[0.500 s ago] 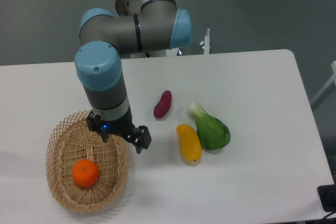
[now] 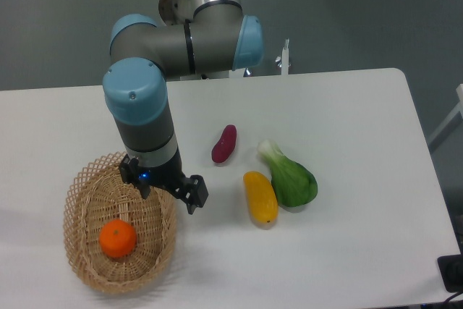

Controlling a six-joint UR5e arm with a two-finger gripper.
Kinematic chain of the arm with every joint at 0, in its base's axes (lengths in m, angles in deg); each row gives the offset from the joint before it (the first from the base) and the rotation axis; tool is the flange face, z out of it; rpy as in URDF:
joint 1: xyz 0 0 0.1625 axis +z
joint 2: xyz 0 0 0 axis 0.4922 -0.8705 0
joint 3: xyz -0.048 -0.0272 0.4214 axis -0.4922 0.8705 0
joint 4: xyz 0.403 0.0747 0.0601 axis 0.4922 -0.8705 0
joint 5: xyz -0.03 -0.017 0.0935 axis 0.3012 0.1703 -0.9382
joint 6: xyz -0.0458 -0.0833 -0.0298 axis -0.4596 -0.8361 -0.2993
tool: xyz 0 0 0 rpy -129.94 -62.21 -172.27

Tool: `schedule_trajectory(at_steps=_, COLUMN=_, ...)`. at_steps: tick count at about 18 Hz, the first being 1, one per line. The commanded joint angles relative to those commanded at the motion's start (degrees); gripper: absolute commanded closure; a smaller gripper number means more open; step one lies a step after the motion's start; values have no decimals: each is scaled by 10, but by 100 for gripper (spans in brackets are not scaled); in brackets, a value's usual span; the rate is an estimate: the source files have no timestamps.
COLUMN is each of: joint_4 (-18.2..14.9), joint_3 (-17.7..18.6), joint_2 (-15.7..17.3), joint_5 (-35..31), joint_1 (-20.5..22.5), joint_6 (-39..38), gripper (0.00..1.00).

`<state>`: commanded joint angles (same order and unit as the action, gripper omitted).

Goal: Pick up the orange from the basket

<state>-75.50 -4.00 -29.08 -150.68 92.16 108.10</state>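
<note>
The orange [image 2: 118,239] lies inside the oval tan wicker basket [image 2: 74,192] at the front left of the table, in its lower middle. My gripper [image 2: 154,181] points straight down over the basket's upper right rim, above and to the right of the orange. The fingers show below the arm's wrist, and they are wide open. Nothing shows in the gripper.
A purple sweet potato [image 2: 224,143], an elongated yellow-orange vegetable [image 2: 260,197] and a green bok choy [image 2: 290,177] lie on the white table [image 2: 347,121] to the right of the basket. The arm's base stands at the table's back edge.
</note>
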Motion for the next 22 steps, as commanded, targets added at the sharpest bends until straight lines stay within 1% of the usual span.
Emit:
schedule_trajectory(at_steps=1, joint_4=1, joint_3=6, joint_2=-3, joint_5=0, joint_1=-4, joint_6=-5, gripper=0)
schedule_trajectory(at_steps=2, joint_4=9, joint_3=6, joint_2=-11, joint_5=0, joint_1=-13, joint_6=-15, gripper=0)
schedule_trajectory(at_steps=5, joint_4=26, joint_3=6, joint_2=-34, joint_5=3, joint_1=-44, joint_6=-69, gripper=0)
schedule_trajectory(at_steps=6, joint_4=36, joint_3=6, joint_2=-46, joint_5=3, joint_1=-52, joint_6=-92, gripper=0)
schedule_trajectory(at_steps=7, joint_4=60, joint_3=4, joint_2=-62, joint_5=4, joint_1=-58, joint_6=-111, gripper=0)
schedule_trajectory(at_steps=9, joint_4=89, joint_3=10, joint_2=-70, joint_5=4, joint_1=-84, joint_6=-134, gripper=0)
schedule_trajectory(at_steps=10, joint_4=94, joint_3=12, joint_2=-78, joint_5=4, joint_1=-90, joint_6=-135, gripper=0)
schedule_trajectory(at_steps=12, joint_4=115, joint_3=4, joint_2=-96, joint_5=4, joint_1=-102, joint_6=-136, gripper=0)
schedule_trajectory(at_steps=15, joint_4=123, joint_3=4, joint_2=-105, joint_5=4, joint_1=-109, joint_6=-119, gripper=0)
schedule_trajectory(at_steps=16, joint_4=123, joint_3=10, joint_2=-106, joint_5=4, joint_1=-109, joint_6=-104, gripper=0)
schedule_trajectory(at_steps=17, joint_4=123, joint_3=18, joint_2=-106, joint_5=4, joint_1=-110, joint_6=-100, gripper=0)
schedule_trajectory(at_steps=22, joint_4=127, joint_3=25, joint_2=-114, joint_5=3, joint_1=-110, joint_6=-91, gripper=0)
